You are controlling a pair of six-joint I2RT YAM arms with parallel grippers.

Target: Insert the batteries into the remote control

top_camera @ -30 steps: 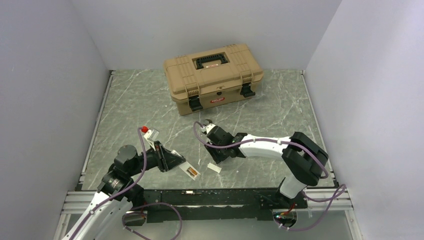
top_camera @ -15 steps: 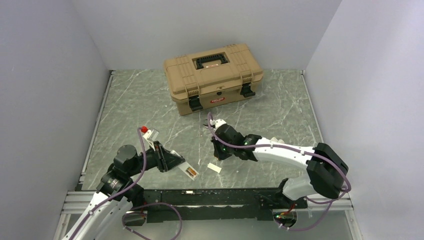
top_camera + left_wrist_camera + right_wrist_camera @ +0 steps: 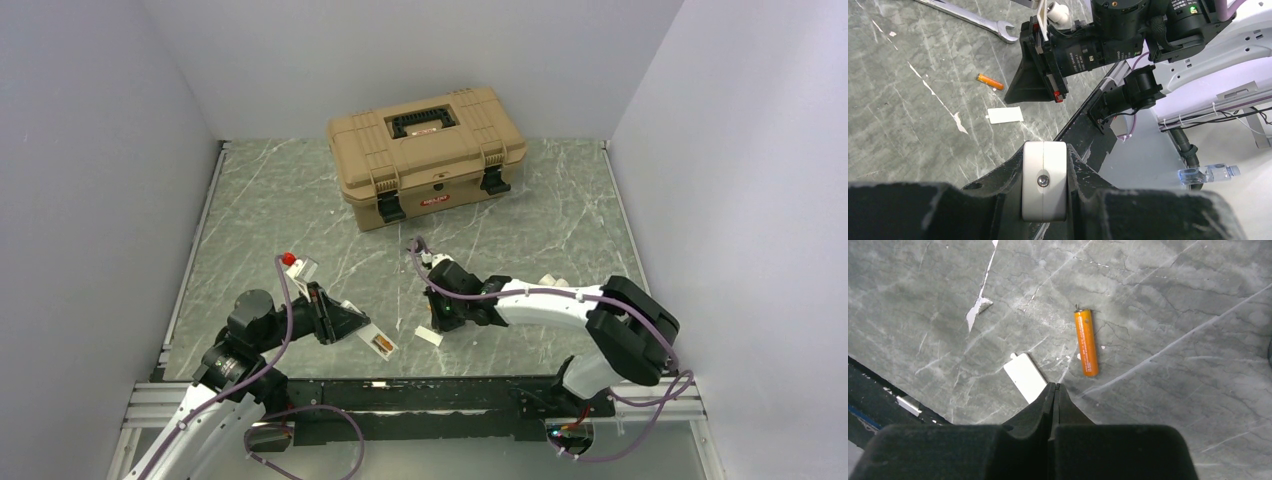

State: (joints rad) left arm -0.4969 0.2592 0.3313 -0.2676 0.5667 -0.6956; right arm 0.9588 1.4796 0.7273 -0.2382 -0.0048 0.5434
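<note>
The remote control (image 3: 1044,205), a slim white bar, is clamped end-on in my left gripper (image 3: 1044,160), which is shut on it. From above the remote control (image 3: 378,343) juts out of my left gripper (image 3: 345,324) with its orange-brown recess facing up. One orange battery (image 3: 1086,342) lies on the table beside a small white cover plate (image 3: 1024,376). Just over them hangs my right gripper (image 3: 1053,386), shut with nothing in it, its tips near the plate's corner. In the left wrist view the battery (image 3: 989,81) and plate (image 3: 1005,115) lie left of that gripper.
A tan toolbox (image 3: 425,150) with black latches stands shut at the back of the grey marbled table (image 3: 260,215). A steel wrench (image 3: 973,20) lies beyond the battery. The black frame rail (image 3: 420,395) runs along the near edge, just in front of the plate.
My right gripper has shut and shifted and turned a little near the cover plate. The left arm and remote control have not moved.
</note>
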